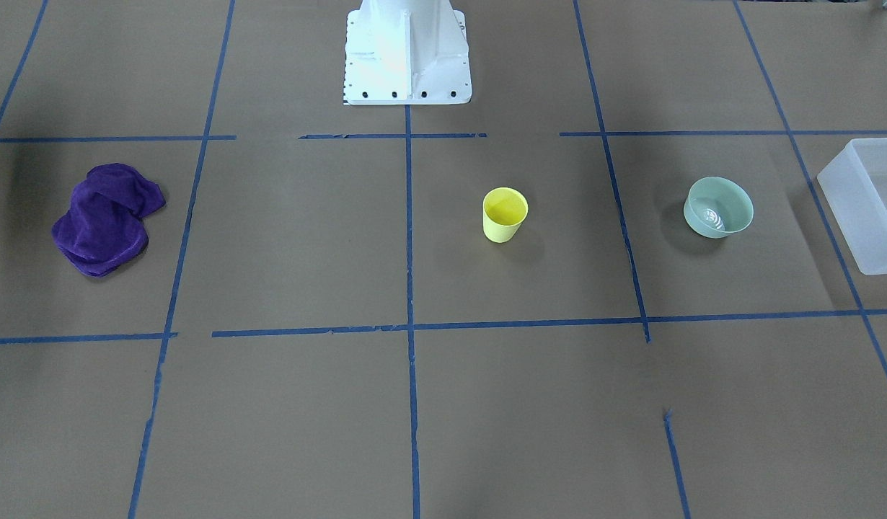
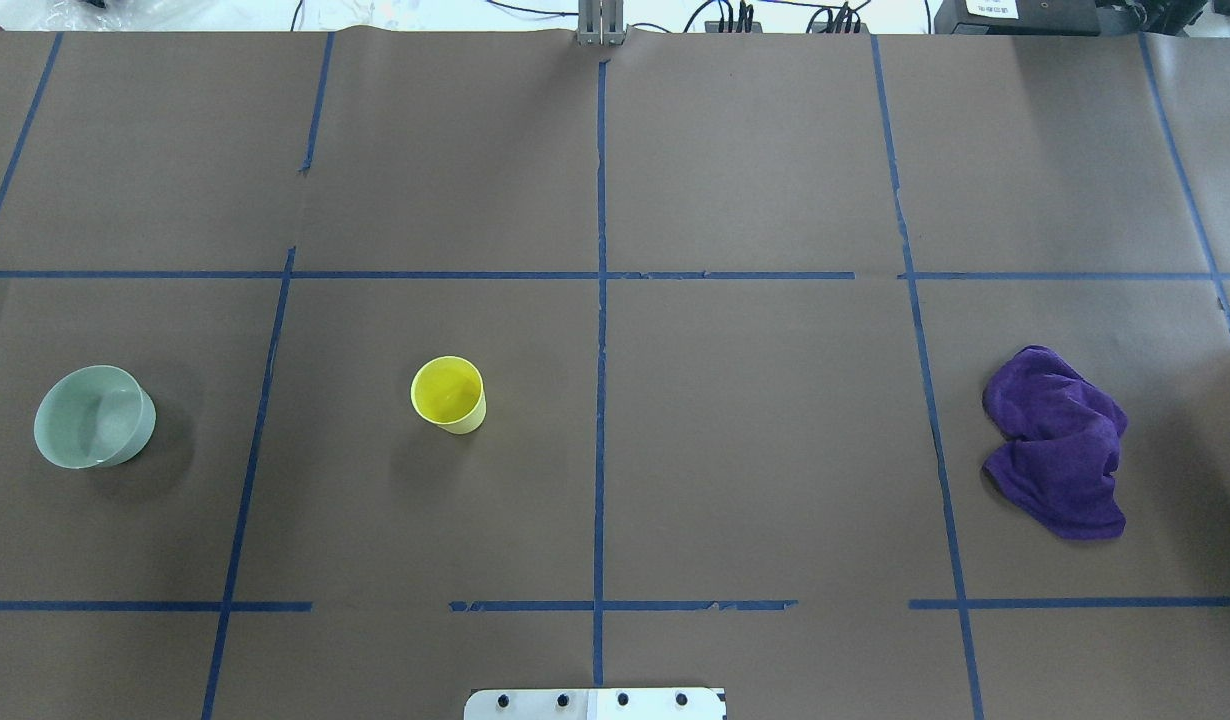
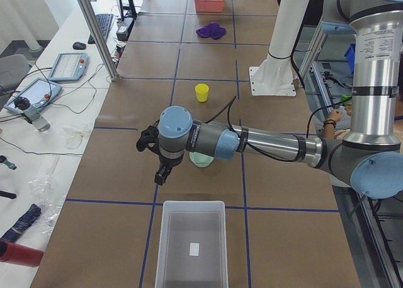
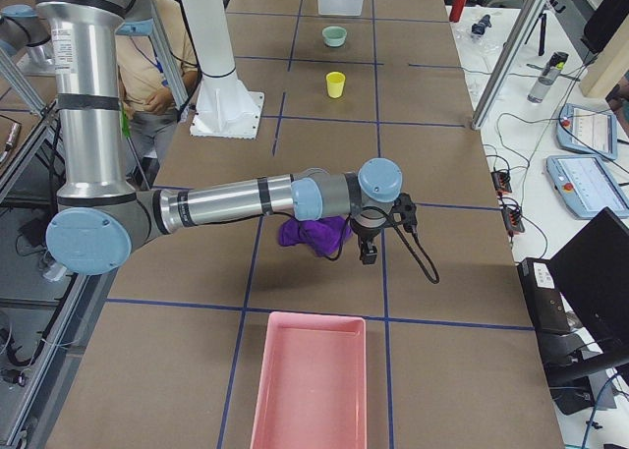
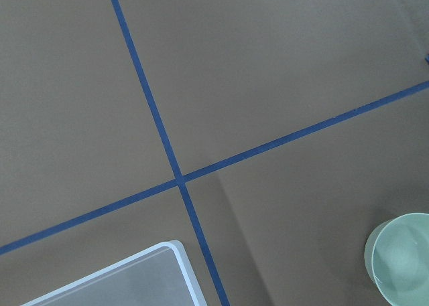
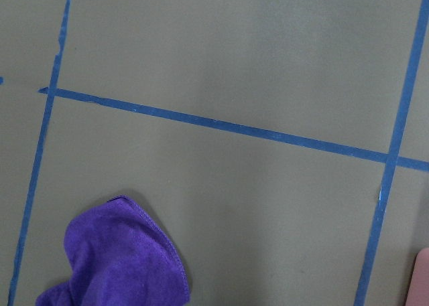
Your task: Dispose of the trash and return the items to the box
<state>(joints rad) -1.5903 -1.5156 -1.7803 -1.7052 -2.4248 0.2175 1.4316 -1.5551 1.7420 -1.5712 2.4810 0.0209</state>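
The yellow cup (image 1: pixel 505 214) stands upright near the table's middle; it also shows in the overhead view (image 2: pixel 448 394). The mint-green bowl (image 1: pixel 718 207) stands upright on the robot's left side (image 2: pixel 94 416). The frosted white box (image 1: pixel 844 198) sits at the left end of the table (image 3: pixel 192 204), with only a small label inside. My left gripper (image 3: pixel 162 173) hangs above the table between the bowl and the box. My right gripper (image 4: pixel 369 251) hangs next to a crumpled purple cloth (image 4: pixel 314 233). Both grippers show only in the side views, so I cannot tell whether they are open or shut.
The purple cloth (image 2: pixel 1060 440) lies on the robot's right side. A pink tray (image 4: pixel 307 317) sits at the right end of the table. The white robot base (image 1: pixel 407 58) stands at the table's robot-side edge. Blue tape lines grid the brown table.
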